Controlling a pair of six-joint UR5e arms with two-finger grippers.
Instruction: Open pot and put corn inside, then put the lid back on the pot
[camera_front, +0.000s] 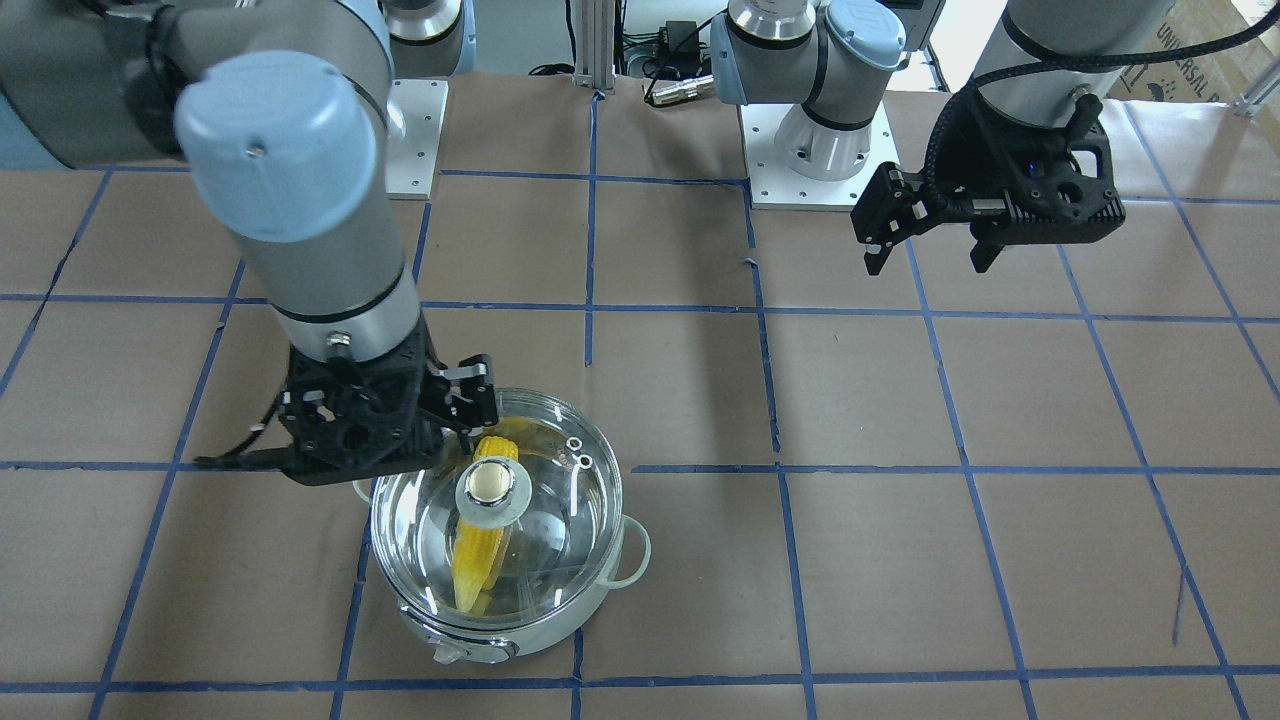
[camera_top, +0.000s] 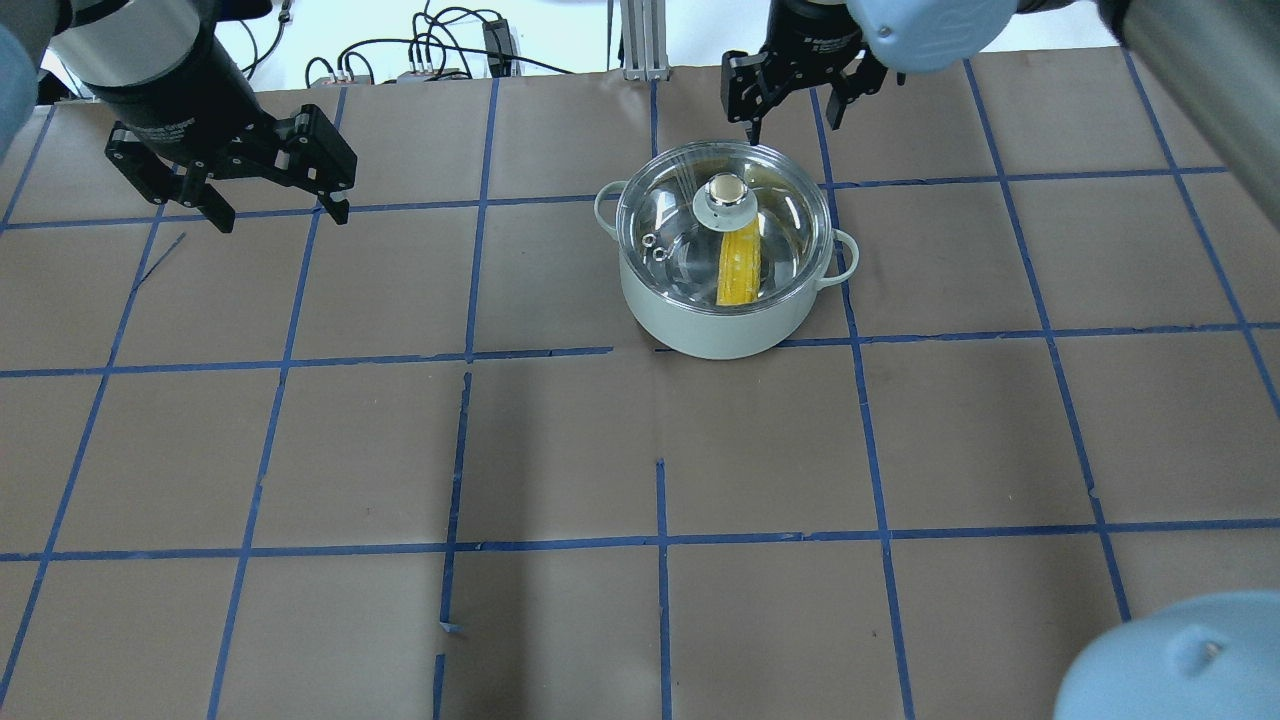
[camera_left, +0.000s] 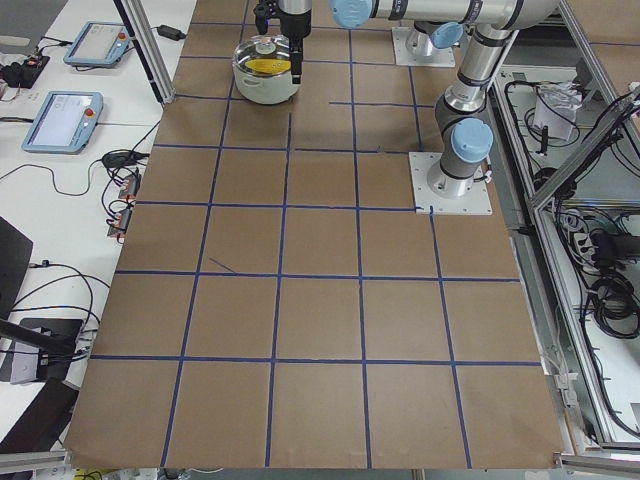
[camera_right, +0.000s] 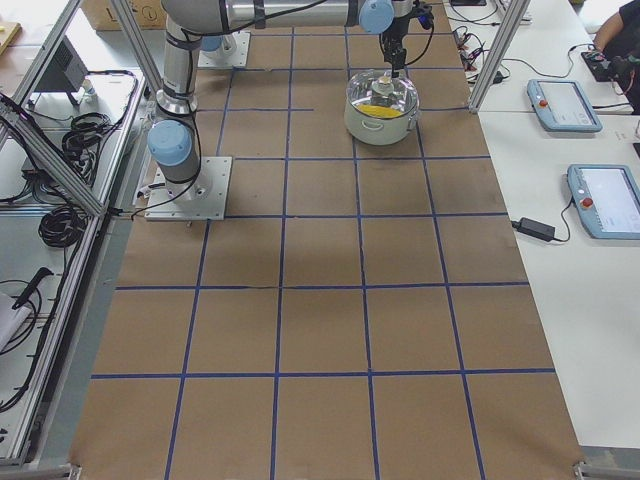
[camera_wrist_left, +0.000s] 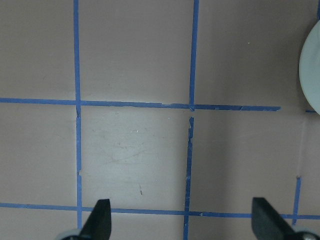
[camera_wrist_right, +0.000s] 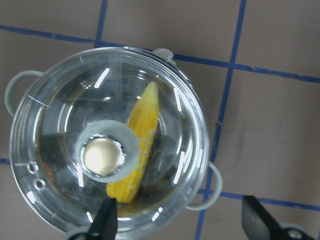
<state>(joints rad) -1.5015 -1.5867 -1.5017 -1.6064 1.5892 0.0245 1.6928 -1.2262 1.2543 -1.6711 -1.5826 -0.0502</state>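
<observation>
- Inside the pot (camera_top: 700, 330) you see the corn (camera_top: 738, 270), with the lid (camera_top: 670, 215) seated on top
- Right gripper (camera_top: 793, 115) hangs above the pot, jaws wide
- Left gripper (camera_top: 283, 218) is well apart, jaws wide

The pot (camera_top: 700, 325) is pale mint-white. Its lid (camera_top: 785, 215) is clear glass, with a cream-topped steel knob (camera_top: 726, 190) and silver-ringed holes (camera_top: 650, 240) at nine o'clock. The corn (camera_top: 738, 272) is bright yellow. The brown table (camera_top: 560, 450) carries a blue tape grid.
</observation>
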